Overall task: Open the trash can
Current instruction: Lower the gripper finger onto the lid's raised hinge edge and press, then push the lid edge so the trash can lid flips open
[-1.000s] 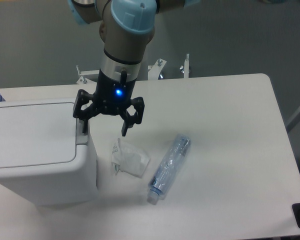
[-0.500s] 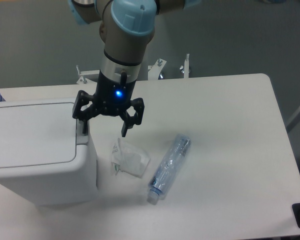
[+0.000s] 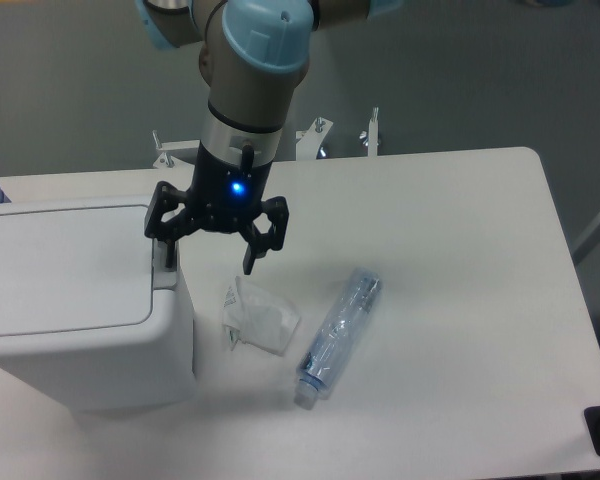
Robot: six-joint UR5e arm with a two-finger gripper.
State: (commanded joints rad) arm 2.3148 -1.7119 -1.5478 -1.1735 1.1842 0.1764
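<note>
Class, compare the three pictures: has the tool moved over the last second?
No. The tool sits at the same spot, one finger by the trash can rim's button strip, the other above the table.

Even, fairly bright overhead light falls on the white table [image 3: 460, 300], which shows no hard glare. Soft, faint shadows lie just beside the trash can [image 3: 80, 300], the crumpled wrapper [image 3: 260, 318] and the plastic bottle [image 3: 338, 335]. A blue LED glows on the gripper [image 3: 208, 255]. The picture is slightly soft and grainy, with low contrast against the grey backdrop behind the table.
</note>
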